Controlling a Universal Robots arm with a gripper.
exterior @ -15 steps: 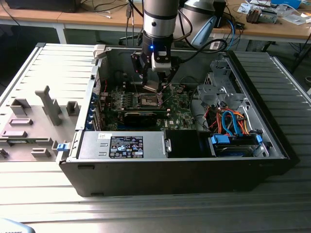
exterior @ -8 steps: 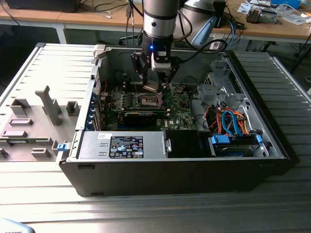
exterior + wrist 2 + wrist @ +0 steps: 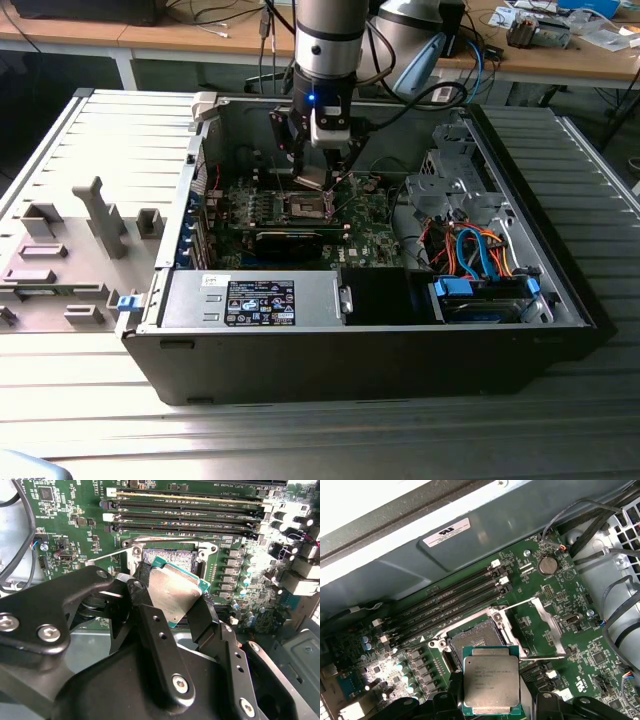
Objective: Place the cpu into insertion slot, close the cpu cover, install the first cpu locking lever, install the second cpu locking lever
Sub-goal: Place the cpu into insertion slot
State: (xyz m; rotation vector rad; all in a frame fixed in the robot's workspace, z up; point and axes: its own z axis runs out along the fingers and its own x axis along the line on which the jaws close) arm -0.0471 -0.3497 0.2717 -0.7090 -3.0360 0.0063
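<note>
Holding the small flat square cpu with its dull silver-grey metal top, my black pincer is clamped on two opposite edges, its fingers only as far apart as the chip is wide. I am reaching down inside the open black desktop computer case, which lies on the ribbed grey metal counter. In both wrist views the chip hangs just above the green motherboard, tilted, and it overlaps one edge of the small square dark insertion slot with the silvery metal rim. It has not gone in: the slot's contact field is bare and I judge the chip clear of it. The thin square silvery cpu cover, a frame with a cut-out centre, stands swung open beside the slot. One thin silvery wire lever sticks out free from the slot's corner, unlatched as far as I can tell. By my reckoning the first step is in hand but unfinished. Seating the chip, closing the cover and fastening both levers are all left to do.
</note>
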